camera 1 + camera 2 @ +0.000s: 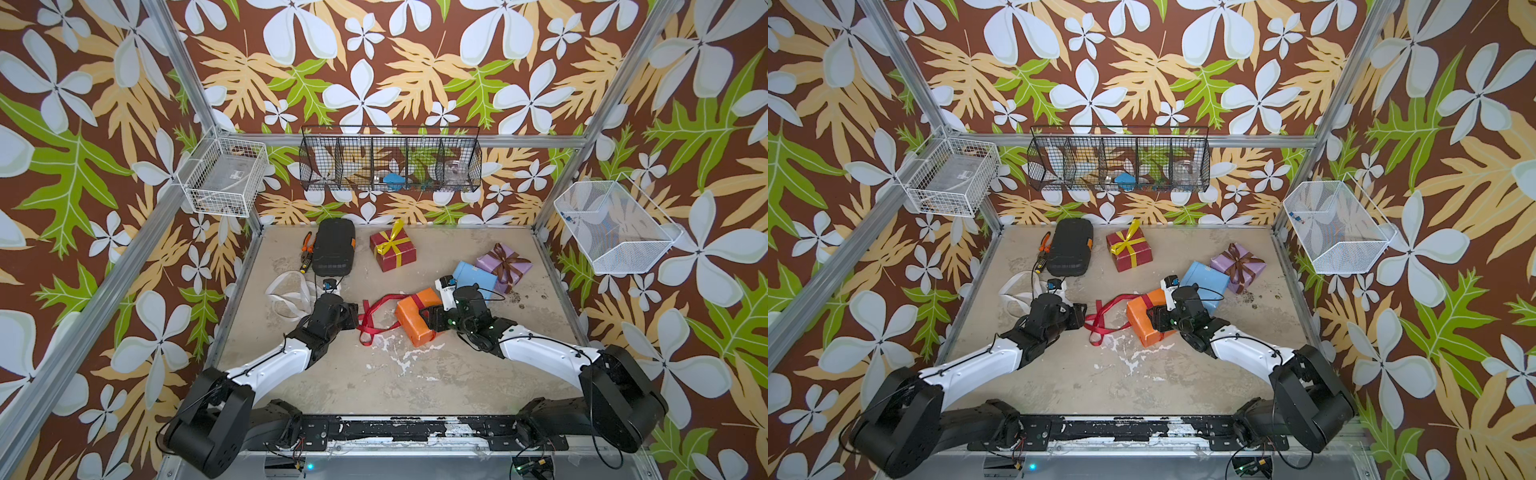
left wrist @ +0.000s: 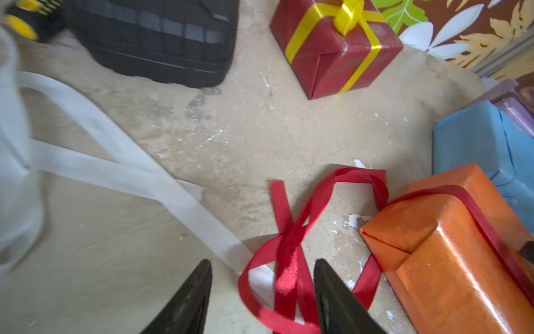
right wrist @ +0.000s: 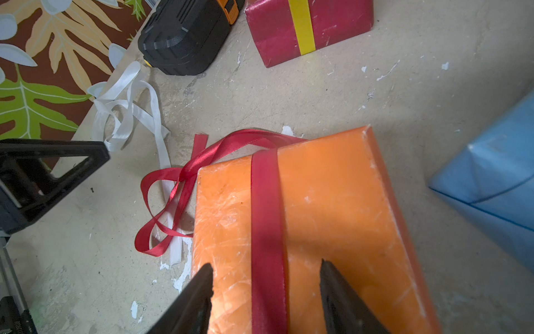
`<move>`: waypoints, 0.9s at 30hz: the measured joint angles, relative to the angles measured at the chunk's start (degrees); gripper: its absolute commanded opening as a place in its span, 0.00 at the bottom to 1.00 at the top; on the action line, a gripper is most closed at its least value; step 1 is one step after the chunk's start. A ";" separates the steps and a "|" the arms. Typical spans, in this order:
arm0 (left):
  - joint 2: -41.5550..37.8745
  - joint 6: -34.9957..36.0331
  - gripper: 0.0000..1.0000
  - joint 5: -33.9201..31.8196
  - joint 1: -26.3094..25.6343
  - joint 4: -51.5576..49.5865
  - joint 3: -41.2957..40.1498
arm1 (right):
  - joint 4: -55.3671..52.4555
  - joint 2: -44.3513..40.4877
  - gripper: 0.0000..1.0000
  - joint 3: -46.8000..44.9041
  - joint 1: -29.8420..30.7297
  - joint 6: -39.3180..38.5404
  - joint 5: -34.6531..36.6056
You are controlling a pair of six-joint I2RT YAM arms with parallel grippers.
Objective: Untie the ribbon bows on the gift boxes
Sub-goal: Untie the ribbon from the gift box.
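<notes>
The left gripper (image 2: 263, 277) stood with its jaws apart over the loose red ribbon (image 2: 291, 260), whose tangled strands lay on the table (image 1: 374, 374) between them — nothing pinched. One strip of that ribbon ran up over the orange box (image 3: 332, 217), which lay mid-table. The right gripper (image 3: 267, 277) had its jaws spread either side of that strip, low over the box top; whether they pressed the box could not be told. The white ribbon (image 1: 291, 295) lay untied in loops by the left arm, near the black case (image 1: 333, 247). Further back, the red box (image 1: 392, 249) kept its yellow bow (image 1: 392, 239), and the lilac box (image 1: 504, 266) its brown bow (image 1: 505, 259); the blue box (image 1: 473, 276) lay bare between the lilac and the orange.
</notes>
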 measured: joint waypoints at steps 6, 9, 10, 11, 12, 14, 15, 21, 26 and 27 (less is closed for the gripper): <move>10.56 0.55 0.77 1.64 -0.50 -2.91 4.76 | -0.11 -0.22 0.63 0.00 0.00 0.02 -0.79; 12.87 0.50 0.72 2.54 -0.50 -4.02 4.74 | -0.52 -0.50 0.63 0.02 0.00 0.02 -1.31; 13.33 0.57 0.68 2.58 -0.50 -3.98 4.70 | -0.72 -0.59 0.63 0.02 0.00 0.02 -1.31; 13.51 0.35 0.63 2.54 -0.55 -3.72 4.70 | -0.87 -0.68 0.63 0.00 0.00 0.02 -1.36; 13.64 0.33 0.57 2.84 -0.66 -3.37 4.59 | -0.94 -0.76 0.63 0.00 0.00 0.02 -1.36; 13.68 0.20 0.44 3.39 -0.81 -2.93 4.15 | -1.16 -0.96 0.63 -0.07 0.00 0.02 -1.36; 13.49 0.07 0.38 3.78 -1.05 -2.82 3.80 | -1.25 -1.03 0.64 -0.11 0.00 0.02 -1.33; 9.05 -0.76 0.00 5.11 -1.64 -4.83 0.33 | -0.48 -1.07 0.64 -0.63 0.00 0.00 -1.31; 2.03 -0.92 0.00 0.28 -1.68 -6.16 -2.43 | 0.20 -0.68 0.64 -0.70 0.00 0.00 -1.33; -0.07 -0.96 0.00 -1.33 -1.66 -6.16 -2.91 | 0.39 -0.57 0.64 -0.70 0.00 0.00 -1.33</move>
